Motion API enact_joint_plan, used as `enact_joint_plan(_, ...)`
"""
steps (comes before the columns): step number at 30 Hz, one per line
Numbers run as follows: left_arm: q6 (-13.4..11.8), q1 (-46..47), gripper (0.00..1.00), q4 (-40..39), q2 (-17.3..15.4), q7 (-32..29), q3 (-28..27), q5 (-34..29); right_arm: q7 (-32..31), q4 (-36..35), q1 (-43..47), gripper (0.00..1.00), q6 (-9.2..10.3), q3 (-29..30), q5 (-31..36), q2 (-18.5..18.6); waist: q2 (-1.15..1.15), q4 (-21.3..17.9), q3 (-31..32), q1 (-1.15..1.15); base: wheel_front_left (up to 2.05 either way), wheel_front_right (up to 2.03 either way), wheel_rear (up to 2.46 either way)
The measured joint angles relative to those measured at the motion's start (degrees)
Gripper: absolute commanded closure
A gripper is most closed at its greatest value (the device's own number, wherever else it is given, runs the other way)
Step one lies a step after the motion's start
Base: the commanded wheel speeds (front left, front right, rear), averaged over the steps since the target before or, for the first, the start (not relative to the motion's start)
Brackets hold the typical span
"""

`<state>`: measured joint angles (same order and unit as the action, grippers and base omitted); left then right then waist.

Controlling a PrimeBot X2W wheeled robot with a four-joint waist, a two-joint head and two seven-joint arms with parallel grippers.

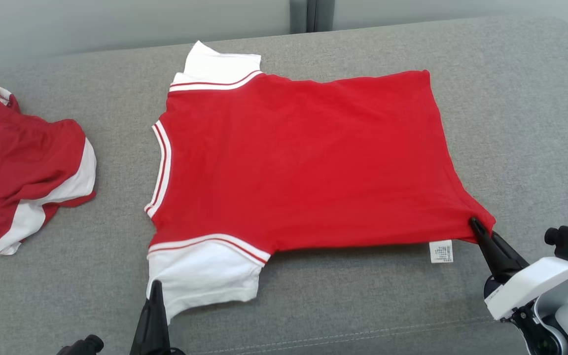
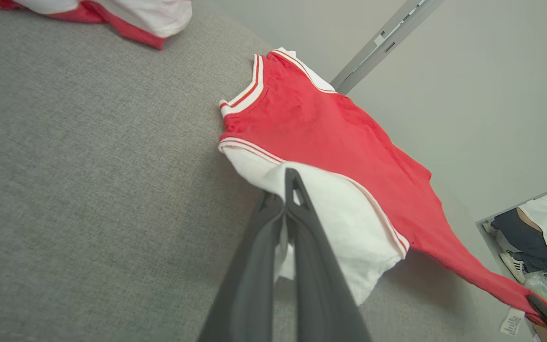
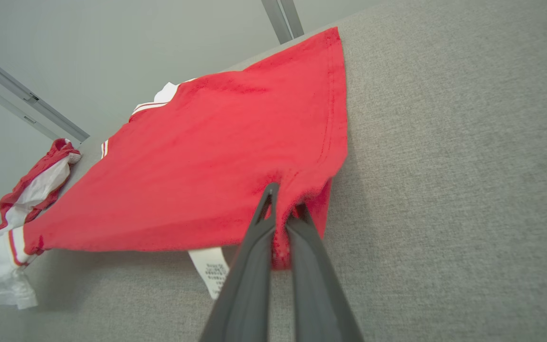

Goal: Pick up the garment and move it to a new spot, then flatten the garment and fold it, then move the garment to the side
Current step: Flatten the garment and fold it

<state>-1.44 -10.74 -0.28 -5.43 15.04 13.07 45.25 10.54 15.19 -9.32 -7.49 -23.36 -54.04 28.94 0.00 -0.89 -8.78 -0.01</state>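
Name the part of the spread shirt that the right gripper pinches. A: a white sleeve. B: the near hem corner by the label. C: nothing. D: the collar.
B: the right gripper is shut on the red hem corner of the shirt, beside the white label; the left gripper pinches the sleeve.

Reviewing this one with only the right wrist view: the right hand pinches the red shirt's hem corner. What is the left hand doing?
Observer: The left hand is shut on the near white sleeve of the red shirt.
Operator: Is the shirt spread out?
Observer: In the head view it lies mostly flat on the grey surface, neckline toward the robot's left.
Operator: Anyone around?
Observer: The left wrist view catches a person at its right edge, beyond the surface.
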Motion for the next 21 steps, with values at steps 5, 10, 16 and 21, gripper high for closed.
enact_joint_plan(5, 1.0, 0.8, 1.00, 2.6, 0.0, 0.0, 0.4, -0.5, -1.7, -1.2, 0.7, 1.00, 0.01, 2.5, 2.7, -1.9, 0.00, -0.4, -0.5, 0.00, 0.00, 0.00, 0.00)
enact_joint_plan(10, 1.8, 4.7, 1.00, 3.5, -0.8, 0.0, 0.7, -2.7, -3.0, -2.7, 0.5, 1.00, 0.01, 4.3, 5.0, -3.8, 0.00, -0.9, -0.3, 0.00, 0.00, 0.00, 0.00)
enact_joint_plan(16, 1.9, 8.9, 1.00, 3.5, -3.3, -0.4, -0.3, -4.3, -4.9, -3.3, -1.8, 1.00, 0.01, 5.9, 7.3, -5.3, 0.00, -1.7, -0.3, 0.00, 0.00, 0.00, 0.00)
enact_joint_plan(21, 1.9, 13.7, 1.00, 4.3, -4.9, -1.8, -1.3, -4.5, -6.2, -1.6, -6.4, 1.00, 0.01, 6.2, 8.5, -7.2, 0.00, -2.6, -1.0, 0.00, 0.00, 0.00, 0.00)
